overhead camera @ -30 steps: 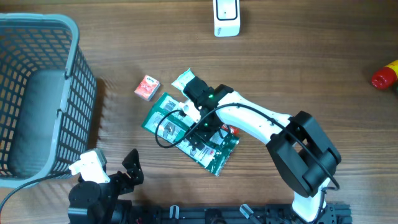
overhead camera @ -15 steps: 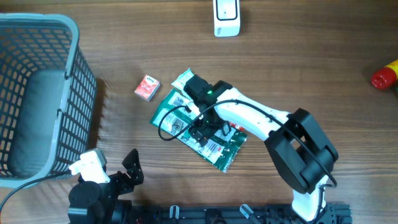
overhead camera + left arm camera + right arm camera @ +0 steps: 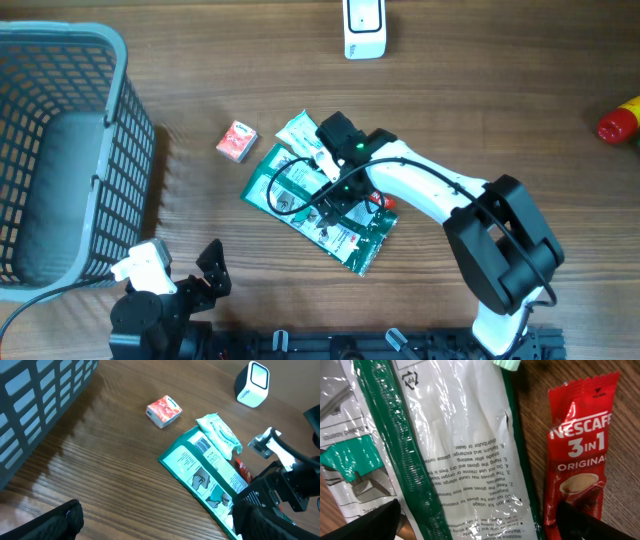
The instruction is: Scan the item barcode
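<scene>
A flat green-and-white glove package (image 3: 268,187) lies on the wooden table, with a barcode (image 3: 201,444) near its far corner. My right gripper (image 3: 340,205) hovers low over its middle. In the right wrist view the right gripper (image 3: 480,525) is open, one finger (image 3: 372,521) over the package (image 3: 465,450) and the other over a red Nescafe sachet (image 3: 580,455). The white scanner (image 3: 364,28) stands at the table's far edge. My left gripper (image 3: 155,527) is open over bare wood at the near left, holding nothing.
A grey mesh basket (image 3: 60,150) fills the left side. A small red packet (image 3: 237,141) and a white-green pouch (image 3: 298,128) lie just beyond the package. A red bottle (image 3: 620,122) sits at the right edge.
My right arm has shifted a little to the right, and the green package beneath it has slid slightly right too. The left arm has not moved.
</scene>
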`<action>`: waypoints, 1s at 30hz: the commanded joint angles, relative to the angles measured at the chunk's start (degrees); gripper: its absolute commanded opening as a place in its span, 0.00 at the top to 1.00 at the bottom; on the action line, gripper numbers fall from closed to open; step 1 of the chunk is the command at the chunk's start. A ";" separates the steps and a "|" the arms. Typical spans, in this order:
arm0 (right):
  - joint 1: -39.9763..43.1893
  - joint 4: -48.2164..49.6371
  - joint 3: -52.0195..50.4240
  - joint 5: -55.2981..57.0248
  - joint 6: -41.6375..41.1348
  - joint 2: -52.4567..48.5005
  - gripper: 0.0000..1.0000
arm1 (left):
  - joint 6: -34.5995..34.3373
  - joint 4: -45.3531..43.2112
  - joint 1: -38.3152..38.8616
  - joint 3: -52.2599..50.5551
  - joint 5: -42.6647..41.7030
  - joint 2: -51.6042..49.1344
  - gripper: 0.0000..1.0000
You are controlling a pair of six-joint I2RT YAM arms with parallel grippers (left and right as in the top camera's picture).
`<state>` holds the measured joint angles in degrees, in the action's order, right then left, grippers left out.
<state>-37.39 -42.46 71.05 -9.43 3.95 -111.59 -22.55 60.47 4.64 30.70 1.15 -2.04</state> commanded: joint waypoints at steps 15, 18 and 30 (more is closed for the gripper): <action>-6.69 -8.17 -5.07 2.71 -10.40 -4.85 0.20 | 1.14 -0.09 -0.37 -0.07 -0.24 -0.02 0.00; -6.71 -9.90 -3.72 1.97 -11.65 -3.28 0.20 | 1.14 -0.09 -0.37 -0.07 -0.24 -0.02 0.00; -6.03 -4.59 -6.69 -0.46 -11.69 3.04 0.00 | 1.14 -0.09 -0.37 -0.07 -0.24 -0.02 0.00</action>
<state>-43.72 -49.98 67.70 -8.60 -7.68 -108.88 -22.55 60.47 4.64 30.70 1.13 -2.04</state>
